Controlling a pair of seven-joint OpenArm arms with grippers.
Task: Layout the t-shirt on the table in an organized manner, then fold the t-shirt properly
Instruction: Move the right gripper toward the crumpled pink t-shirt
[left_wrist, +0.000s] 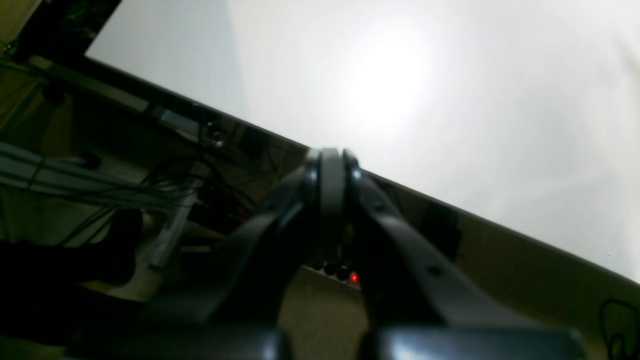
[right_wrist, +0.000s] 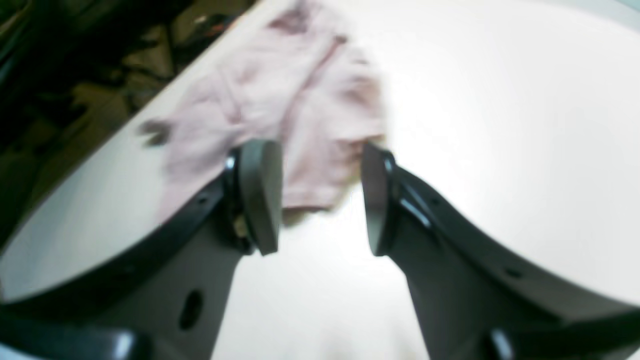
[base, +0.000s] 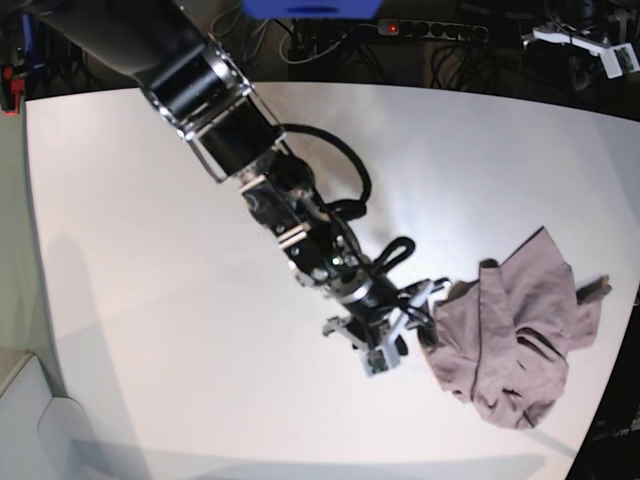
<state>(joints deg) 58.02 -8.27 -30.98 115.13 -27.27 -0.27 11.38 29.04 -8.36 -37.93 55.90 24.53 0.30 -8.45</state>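
Observation:
The dusty pink t-shirt (base: 520, 340) lies crumpled in a heap on the white table (base: 150, 300), near its right front edge. My right gripper (base: 425, 318) sits at the heap's left edge with its jaws open. In the right wrist view the t-shirt (right_wrist: 300, 100) spreads out beyond the right gripper (right_wrist: 320, 197), and its near hem shows between the two spread fingers (right_wrist: 260, 195), which clamp nothing. The left gripper (left_wrist: 331, 160) is shut and empty, hanging over the table (left_wrist: 425, 100) at its edge. The left gripper is in the top right corner of the base view.
The right arm (base: 230, 120) stretches diagonally from the back left across the table's middle. A power strip (base: 420, 30) with a red light and cables lie behind the far edge. Cables and floor clutter (left_wrist: 100, 190) show below the table edge in the left wrist view.

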